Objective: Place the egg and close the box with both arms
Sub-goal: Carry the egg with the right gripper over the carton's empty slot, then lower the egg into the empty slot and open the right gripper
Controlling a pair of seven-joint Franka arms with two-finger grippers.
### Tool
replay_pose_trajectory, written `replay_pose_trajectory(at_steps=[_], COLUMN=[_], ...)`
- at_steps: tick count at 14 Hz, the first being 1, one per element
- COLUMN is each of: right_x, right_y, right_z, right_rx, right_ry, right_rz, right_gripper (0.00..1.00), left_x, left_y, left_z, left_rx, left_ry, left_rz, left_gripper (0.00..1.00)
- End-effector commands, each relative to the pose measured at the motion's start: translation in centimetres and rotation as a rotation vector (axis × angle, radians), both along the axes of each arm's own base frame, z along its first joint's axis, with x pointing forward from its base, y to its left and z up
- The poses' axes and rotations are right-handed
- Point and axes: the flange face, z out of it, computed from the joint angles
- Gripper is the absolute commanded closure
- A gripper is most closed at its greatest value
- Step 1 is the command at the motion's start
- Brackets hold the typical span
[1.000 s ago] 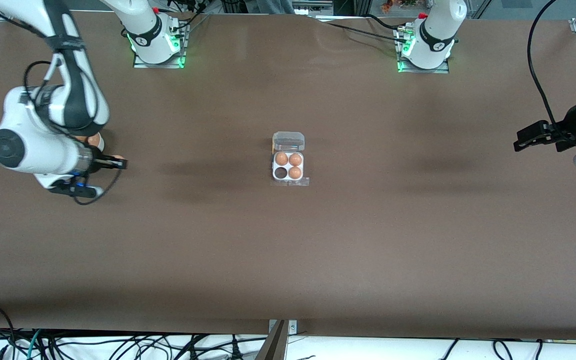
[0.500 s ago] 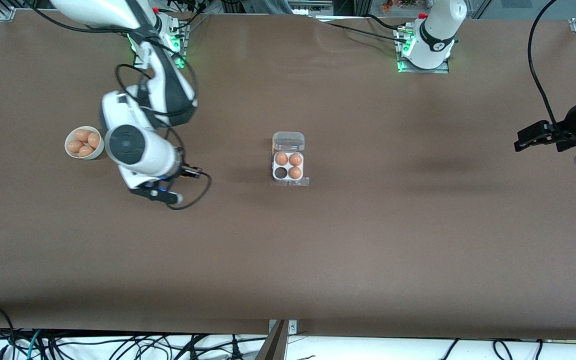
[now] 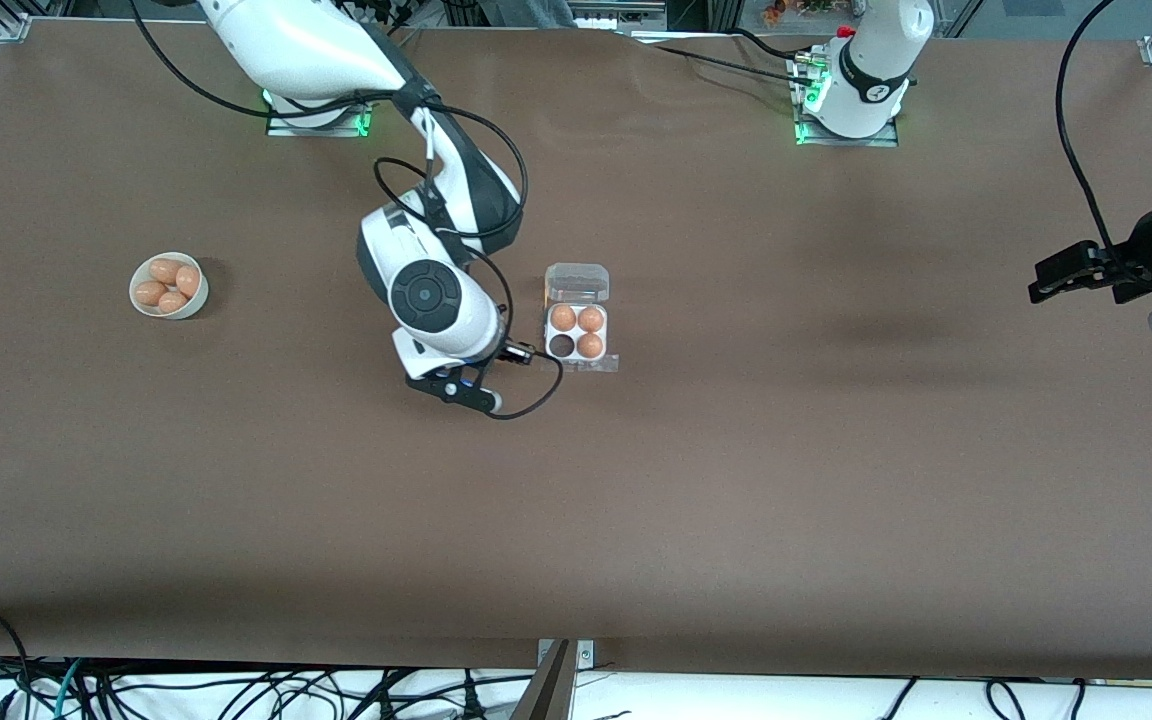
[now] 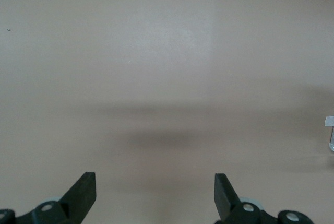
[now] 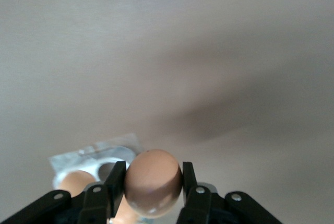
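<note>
Front view: we noted the box (image 3: 577, 322) mid-table, lid open, three brown eggs, one cell empty; right gripper (image 3: 524, 352) just beside it. Left wrist: left gripper (image 4: 155, 192) spread wide, waiting. Right wrist: fingers (image 5: 116, 180) clamped a brown egg (image 5: 153, 182).

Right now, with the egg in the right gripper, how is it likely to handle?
The egg looks smooth and rounded between the right gripper's fingers, so it may slip. Probably fragile under squeeze. Set beside the box, it would likely roll.
</note>
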Motion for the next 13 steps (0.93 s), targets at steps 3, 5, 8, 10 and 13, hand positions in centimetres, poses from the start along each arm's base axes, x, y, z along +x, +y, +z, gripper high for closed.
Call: replay_pose_trajectory(at_steps=[3,5,8,10,13], right_x=[-1.4,-2.8,-4.3,-5.2,-5.3], right_y=[4.5,6.0,7.6,8.4,8.3], right_z=[-1.1,-1.3,-1.2,-1.5,-1.9], right_rx=[0.047,0.051,0.047,0.044,0.038], right_ry=[-0.032,-0.019,-0.004,0.002,0.010], right_rz=[-0.029,-0.011,-0.016,-0.006,0.000], right_gripper=[0.59,0.59,0.59,0.58,0.58], left_x=[0.0,0.0,0.0,0.0,0.0], left_y=[0.1,0.1,0.1,0.1,0.1], left_z=[0.5,0.4,0.5,0.5,0.5], left_rx=[-0.006,-0.006,-0.006,-0.006,-0.006], left_ry=[0.002,0.004,0.002,0.002,0.002], left_rz=[-0.008,-0.008,-0.008,-0.008,-0.008], left_gripper=[0.00,0.00,0.00,0.00,0.00])
